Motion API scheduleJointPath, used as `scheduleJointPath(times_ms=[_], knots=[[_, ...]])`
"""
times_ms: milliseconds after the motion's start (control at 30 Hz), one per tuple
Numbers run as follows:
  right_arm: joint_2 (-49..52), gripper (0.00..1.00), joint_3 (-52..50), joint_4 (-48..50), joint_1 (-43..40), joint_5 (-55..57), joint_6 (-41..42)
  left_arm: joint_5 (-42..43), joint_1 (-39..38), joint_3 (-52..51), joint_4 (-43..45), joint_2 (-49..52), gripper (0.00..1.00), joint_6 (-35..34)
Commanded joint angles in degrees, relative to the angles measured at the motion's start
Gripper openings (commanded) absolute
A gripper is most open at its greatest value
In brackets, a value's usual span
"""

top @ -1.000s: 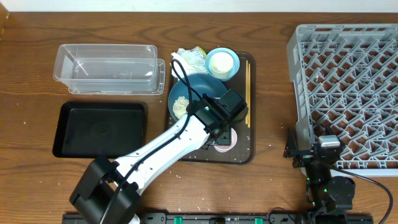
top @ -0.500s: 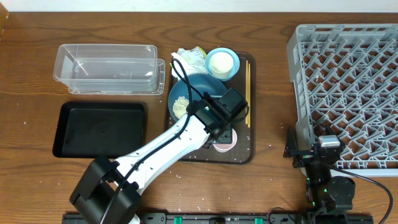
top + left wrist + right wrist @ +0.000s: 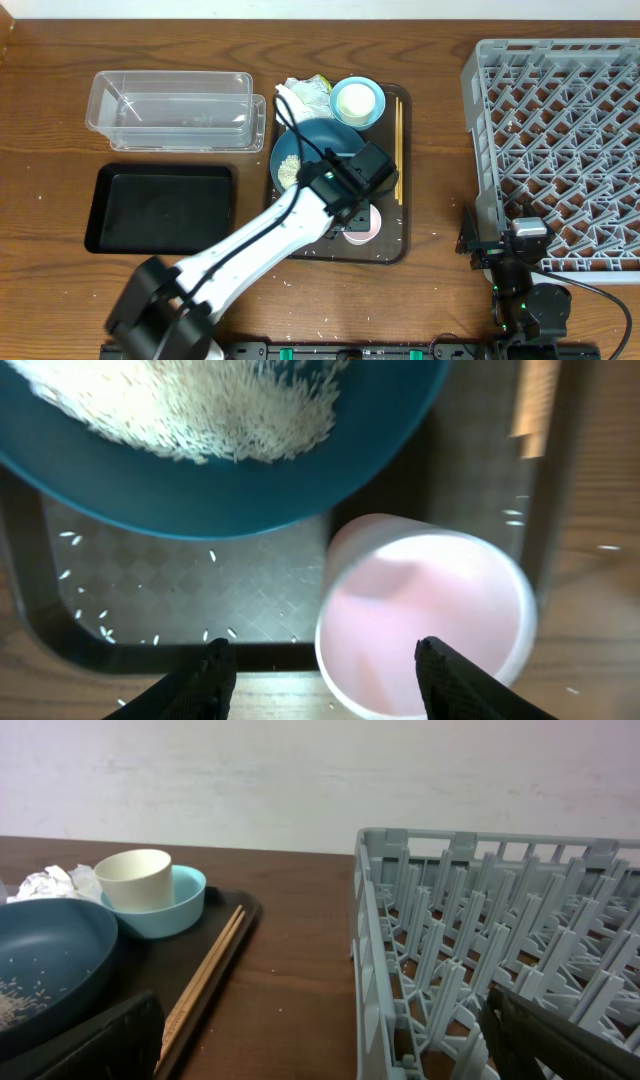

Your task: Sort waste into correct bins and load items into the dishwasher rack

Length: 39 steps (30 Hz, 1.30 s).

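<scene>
- Found the right gripper (image 3: 330, 1038) parked raised beside the dishwasher rack (image 3: 450, 920), jaws spread wide with nothing in them. Guessing standby.
- Caught the left gripper (image 3: 327, 665) over the pink cup (image 3: 425, 625) on the dark brown serving tray (image 3: 150, 590). Jaws apart, one finger above the cup's mouth and one outside, rim between. Looked like it was leaving the cup, nothing clamped.
- Found the rice (image 3: 180, 410) heaped in the dark-blue bowl (image 3: 250, 490) just beside the cup. Probably cup stays put for now.
- Spotted farther back the chopsticks (image 3: 397, 140) along the tray's right edge, the white cup (image 3: 138, 875) nested in the light-blue bowl (image 3: 185, 895), and the paper wad (image 3: 308, 92) behind.
- Saw the clear tub (image 3: 170, 110) and black tray (image 3: 160, 205) off left, within that arm's reach.
</scene>
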Motion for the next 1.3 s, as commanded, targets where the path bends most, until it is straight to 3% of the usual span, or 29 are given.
scheduleJointPath(times_ms=[0, 300, 667, 700, 733, 900, 1267], knots=[[-0.28, 0.99, -0.09, -0.2, 0.52, -0.26, -0.61, -2.05, 0.63, 1.36, -1.09, -7.15, 0.61, -0.28], [-0.28, 0.99, -0.09, -0.2, 0.52, -0.26, -0.61, -9.25, 7.26, 1.33, -12.35, -17.38, 0.62, -0.35], [-0.28, 0.99, -0.09, -0.2, 0.52, -0.26, -0.61, -11.67, 27.93, 1.33, -23.43, -19.85, 0.62, -0.35], [-0.28, 0.99, -0.09, -0.2, 0.52, -0.26, -0.61, -12.66, 30.01, 1.33, -24.26, -19.85, 0.75, -0.33], [-0.28, 0.99, -0.09, -0.2, 0.52, -0.26, -0.61, -13.16, 32.59, 1.33, -25.03, -19.85, 0.81, -0.35], [-0.28, 0.99, -0.09, -0.2, 0.52, -0.26, -0.61, -10.14, 42.73, 1.33, -27.3, -19.85, 0.95, -0.37], [-0.28, 0.99, -0.09, -0.04, 0.52, -0.96, -0.57, -8.98, 47.34, 1.33, -27.19, -19.85, 0.98, -0.35]])
